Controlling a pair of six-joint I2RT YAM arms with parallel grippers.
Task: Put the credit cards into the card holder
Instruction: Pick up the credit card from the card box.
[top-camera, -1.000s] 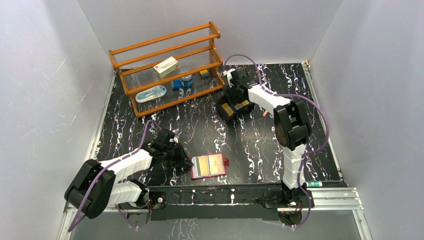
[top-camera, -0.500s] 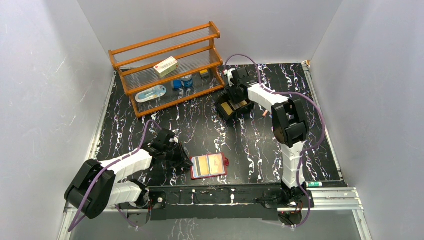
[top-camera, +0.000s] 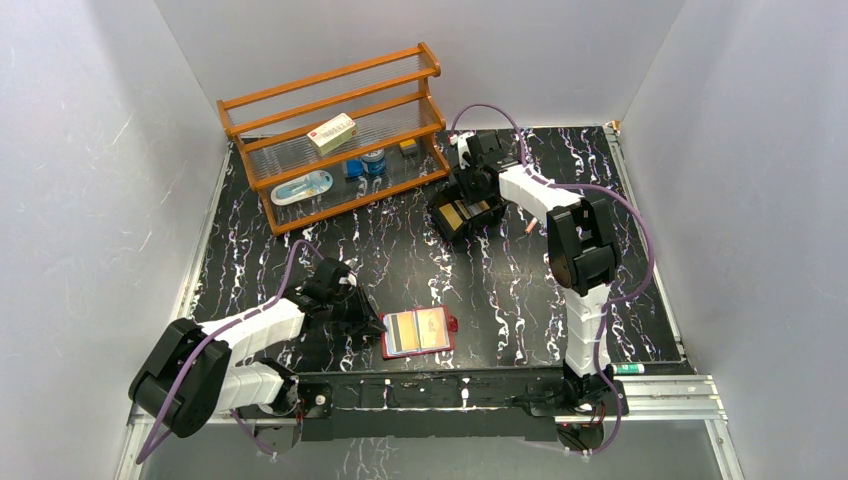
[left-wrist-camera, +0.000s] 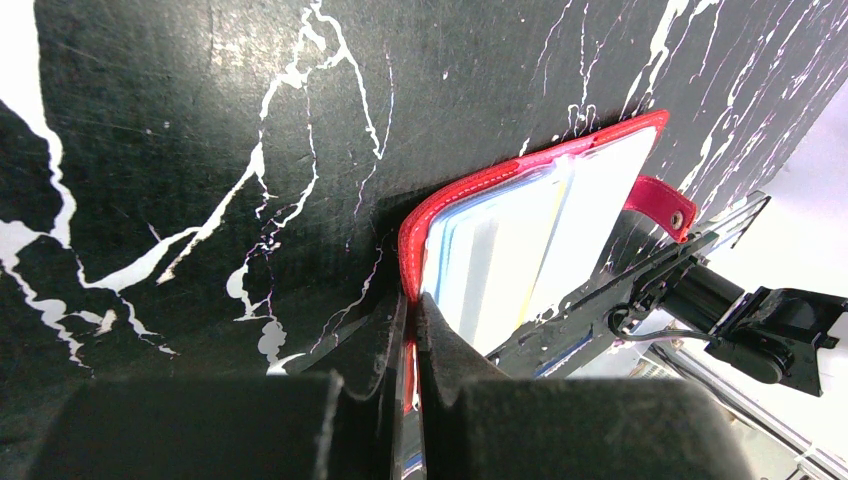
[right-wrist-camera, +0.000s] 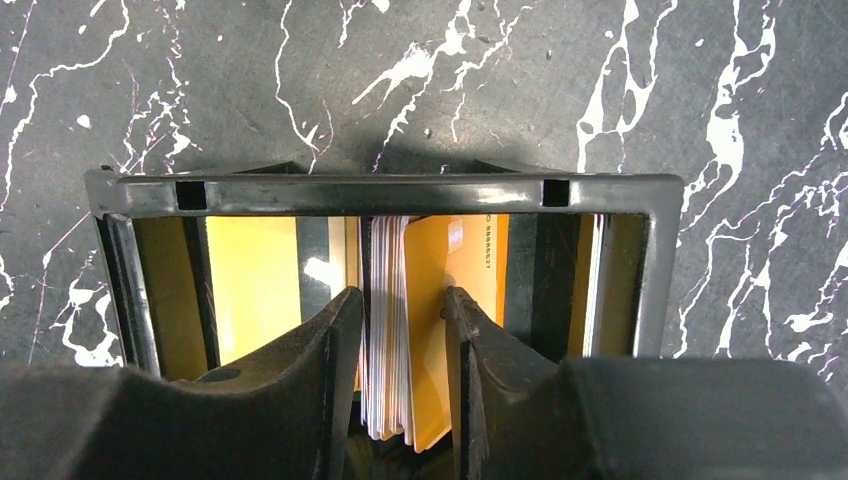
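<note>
The red card holder (top-camera: 418, 332) lies open near the table's front edge, its inside showing pale and orange panels. My left gripper (top-camera: 374, 320) is shut on its left edge; in the left wrist view the red rim (left-wrist-camera: 432, 205) runs straight into the pinched jaws of that gripper (left-wrist-camera: 412, 335). At the back, my right gripper (top-camera: 468, 203) reaches down into the black tray (top-camera: 452, 228). In the right wrist view its fingers straddle an upright stack of credit cards (right-wrist-camera: 388, 320), white ones and an orange one (right-wrist-camera: 455, 290). This gripper (right-wrist-camera: 403, 300) is open, with a narrow gap at the orange card.
A wooden rack (top-camera: 250, 104) stands at the back left with a cream box (top-camera: 331, 132), small cans (top-camera: 372, 160) and a white-blue item (top-camera: 300, 187). The tray's rim (right-wrist-camera: 380, 192) frames more yellow cards (right-wrist-camera: 250, 285) in its left compartment. A pen-like object (top-camera: 630, 368) lies front right.
My right gripper's jaws have narrowed around the card stack and the wrist has edged slightly toward the back. The left arm and the card holder have not moved.
</note>
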